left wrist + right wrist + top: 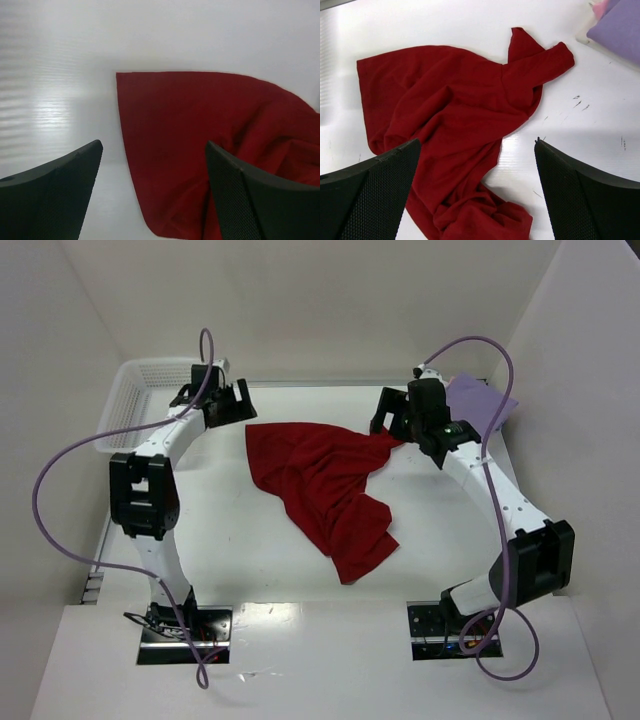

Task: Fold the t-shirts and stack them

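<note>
White glossy tabletop (230, 540) boxed in by plain white walls (330, 300) on the left, back and right, so the whole scene looks pretty washed out. In the upper left corner there's a white plastic mesh basket (135, 390) pushed against the wall. Just right of it the left pincer (228, 405) hangs with its jaws spread wide and nothing in them, right at the left edge of the dark red t-shirt (320, 480). That shirt lies crumpled in the middle of the frame, trailing down and to the right. The right pincer (388, 422) hovers over its upper right corner, also wide open and empty. A few dark scuffs (580, 102) mark the tabletop there. The folded lavender t-shirt (480, 400) sits at upper right by the wall, with a pink edge (600, 7) peeking out beside it.
</note>
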{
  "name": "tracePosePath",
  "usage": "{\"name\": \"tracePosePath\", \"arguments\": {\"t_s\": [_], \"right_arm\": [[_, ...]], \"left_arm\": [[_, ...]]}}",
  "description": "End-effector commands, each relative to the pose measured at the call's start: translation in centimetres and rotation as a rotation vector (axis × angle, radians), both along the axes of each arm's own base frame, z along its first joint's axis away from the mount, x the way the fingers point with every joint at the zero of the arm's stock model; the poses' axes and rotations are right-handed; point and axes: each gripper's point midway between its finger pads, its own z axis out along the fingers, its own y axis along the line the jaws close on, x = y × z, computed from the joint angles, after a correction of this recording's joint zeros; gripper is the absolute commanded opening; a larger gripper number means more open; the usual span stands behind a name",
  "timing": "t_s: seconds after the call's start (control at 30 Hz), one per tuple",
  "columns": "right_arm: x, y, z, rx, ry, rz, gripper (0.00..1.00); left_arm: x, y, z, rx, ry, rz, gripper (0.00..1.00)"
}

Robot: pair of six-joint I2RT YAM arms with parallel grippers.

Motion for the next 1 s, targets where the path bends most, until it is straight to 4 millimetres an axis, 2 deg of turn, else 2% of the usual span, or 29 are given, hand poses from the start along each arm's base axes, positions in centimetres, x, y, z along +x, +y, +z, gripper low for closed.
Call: {"name": "tracePosePath", "arguments": {"t_s": [0.0, 0.1, 0.13, 0.27, 0.43, 0.47, 0.57, 0.73, 0.8, 0.87, 0.97], "right_arm": [[2.1, -0.3, 2.2, 0.011, -0.085, -0.006, 1.0], [2.5, -0.2, 1.8, 0.001, -0.077, -0.002, 1.0], [2.8, -0.2, 1.6, 0.001, -0.077, -0.002, 1.0], [3.4, -0.5, 0.9, -0.012, -0.062, -0.006, 1.0], [4.1, -0.5, -0.6, -0.018, -0.027, -0.007, 1.0], [4.2, -0.5, -0.1, -0.015, -0.037, -0.007, 1.0], [4.6, -0.4, -0.6, -0.025, -0.028, -0.002, 1.0], [5.1, -0.7, -0.2, -0.023, -0.037, -0.011, 1.0], [5.2, -0.7, -0.6, -0.033, -0.03, -0.006, 1.0], [5.3, -1.1, -0.6, -0.033, -0.029, -0.015, 1.0], [5.5, -1.5, -1.1, -0.036, -0.02, -0.024, 1.0]], "left_arm": [[2.2, -1.1, -1.8, -0.083, -0.003, -0.02, 0.91], [2.9, -1.2, -2.8, -0.09, 0.007, -0.014, 0.91], [2.9, -1.1, -4.3, -0.082, 0.033, -0.005, 0.91], [3.9, -1.2, -6.5, -0.087, 0.063, 0.002, 0.88], [4.5, -0.8, -7.9, -0.071, 0.083, 0.019, 0.86], [4.7, -1.4, -8.2, -0.071, 0.085, 0.01, 0.86], [4.5, -0.9, -8.9, -0.053, 0.101, 0.028, 0.85], [4.6, -0.7, -10.3, -0.036, 0.124, 0.03, 0.76], [4.5, -0.7, -11.2, -0.034, 0.145, 0.03, 0.72], [4.8, -0.9, -10.8, -0.035, 0.134, 0.017, 0.67], [4.7, -1.0, -11.2, -0.042, 0.144, 0.009, 0.61]]}}
